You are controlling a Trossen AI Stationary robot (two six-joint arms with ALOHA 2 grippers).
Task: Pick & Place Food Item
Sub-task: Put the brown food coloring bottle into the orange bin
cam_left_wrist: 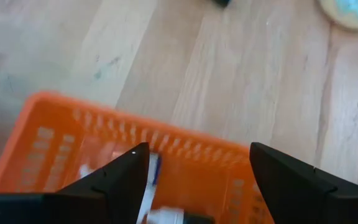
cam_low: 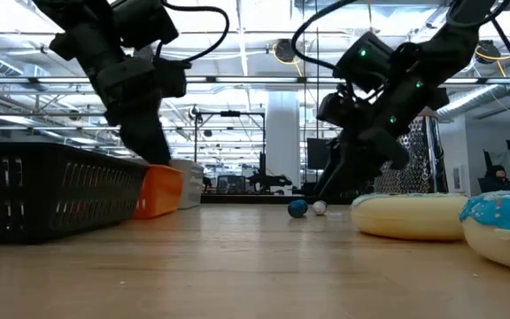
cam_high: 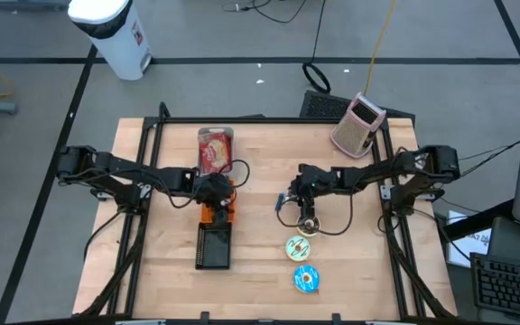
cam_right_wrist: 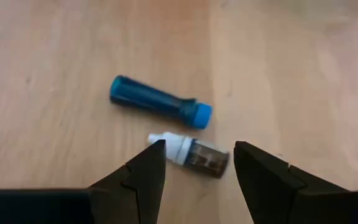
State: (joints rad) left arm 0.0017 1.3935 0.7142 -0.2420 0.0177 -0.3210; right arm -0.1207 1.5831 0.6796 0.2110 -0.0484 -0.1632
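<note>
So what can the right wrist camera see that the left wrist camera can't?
Only the right wrist camera shows two small things lying side by side on the wood: a blue tube with a lighter blue cap and a little bottle with a white tip, just ahead of the open right gripper. Only the left wrist camera shows an orange basket with something white inside, under the open left gripper, and the edge of a frosted donut. Both show the wooden table.

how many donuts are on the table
2. A white-iced donut lies on the wood in front of the right pincer; a blue-iced donut lies just beyond it, nearer the table's front edge. None shows in the orange basket.
</note>
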